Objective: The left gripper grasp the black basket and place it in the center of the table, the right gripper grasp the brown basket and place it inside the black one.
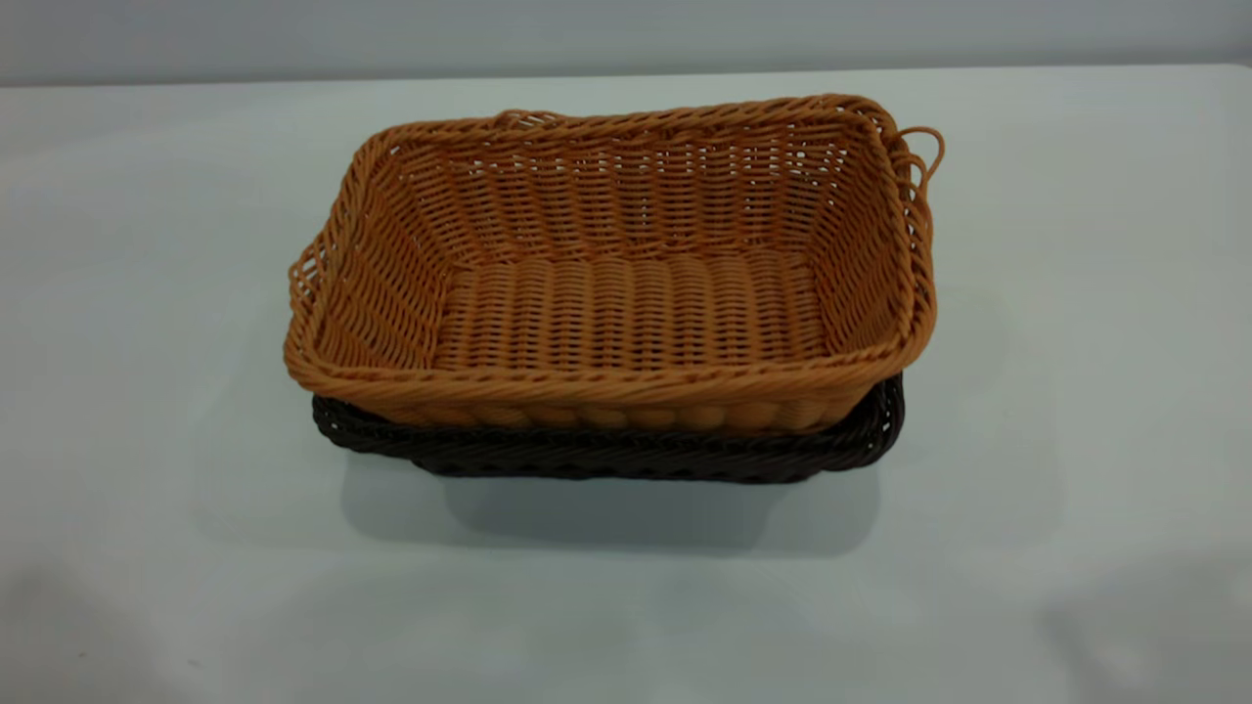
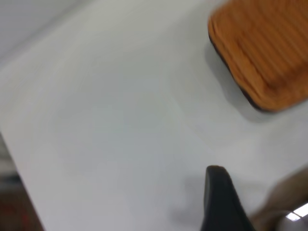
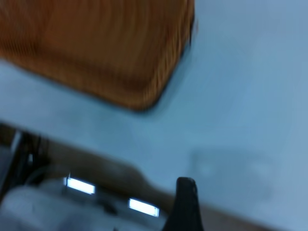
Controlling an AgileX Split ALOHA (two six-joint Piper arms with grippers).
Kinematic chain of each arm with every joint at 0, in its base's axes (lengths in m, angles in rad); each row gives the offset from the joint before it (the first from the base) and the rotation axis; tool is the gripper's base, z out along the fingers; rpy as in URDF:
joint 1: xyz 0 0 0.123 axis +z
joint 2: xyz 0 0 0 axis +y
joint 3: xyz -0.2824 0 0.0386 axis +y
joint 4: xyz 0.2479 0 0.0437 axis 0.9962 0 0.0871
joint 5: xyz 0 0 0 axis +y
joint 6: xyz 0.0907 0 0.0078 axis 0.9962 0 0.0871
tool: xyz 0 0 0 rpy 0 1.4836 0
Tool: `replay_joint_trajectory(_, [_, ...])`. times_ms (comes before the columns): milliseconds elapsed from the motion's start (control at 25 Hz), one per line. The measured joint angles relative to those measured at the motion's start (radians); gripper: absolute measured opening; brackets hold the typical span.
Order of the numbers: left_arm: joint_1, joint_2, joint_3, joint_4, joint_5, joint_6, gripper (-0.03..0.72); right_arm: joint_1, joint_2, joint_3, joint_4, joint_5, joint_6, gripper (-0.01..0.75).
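The brown basket (image 1: 626,274) sits nested inside the black basket (image 1: 626,455) near the middle of the table (image 1: 147,293). Only the black basket's front rim and its two corners show below the brown one. Neither gripper is in the exterior view. In the left wrist view my left gripper (image 2: 219,202) is a single black shape over bare table, well apart from the brown basket (image 2: 264,53), which has a dark edge of the black basket (image 2: 250,100) under it. In the right wrist view my right gripper (image 3: 185,204) is a black shape near the table edge, apart from the brown basket (image 3: 106,48).
The table's edge runs across the right wrist view (image 3: 231,211), with floor and equipment beyond it. The table's edge also shows in the left wrist view (image 2: 19,168). A grey wall (image 1: 626,34) stands behind the table.
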Motion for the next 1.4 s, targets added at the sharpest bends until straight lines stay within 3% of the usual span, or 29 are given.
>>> replay_joint_trajectory(360, [0.0,-0.166,0.407,-0.09,0.0,-0.151,0.379,0.0,-0.27,0.539,-0.042,-0.114,0.075,0.549])
replay_joint_trajectory(680, [0.0,-0.305,0.678,-0.119,-0.07,-0.237,0.379,0.0,-0.376,0.556,-0.076,-0.149,0.102,0.549])
replay_joint_trajectory(1400, [0.0,-0.57,0.685,-0.119,-0.07,-0.239,0.379,-0.018,-0.417,0.556,-0.046,-0.143,0.102,0.549])
